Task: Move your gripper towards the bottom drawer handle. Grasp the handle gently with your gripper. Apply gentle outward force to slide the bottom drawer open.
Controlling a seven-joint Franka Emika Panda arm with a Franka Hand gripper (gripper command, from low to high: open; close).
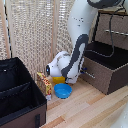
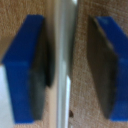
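Observation:
In the exterior view the white arm reaches down to the bottom drawer (image 1: 104, 76), which stands pulled out from the dresser with its dark inside showing. The gripper (image 1: 83, 70) is at the drawer's front, by the bottom drawer handle (image 1: 90, 75). In the wrist view the silver handle (image 2: 62, 50) runs between the two blue fingers, in front of the brown drawer front (image 2: 82, 30). One finger (image 2: 22, 70) has its pad against the bar. The other finger (image 2: 112, 60) is against it too. The gripper (image 2: 70, 65) is closed on the handle.
An upper drawer (image 1: 111, 22) with its own silver bar (image 1: 117, 33) is above. A blue bowl (image 1: 63, 90), a yellow object (image 1: 59, 79) and a snack box (image 1: 45, 84) lie on the wood floor. A black bin (image 1: 17, 95) stands at the exterior view's left, a wicker screen (image 1: 30, 35) behind.

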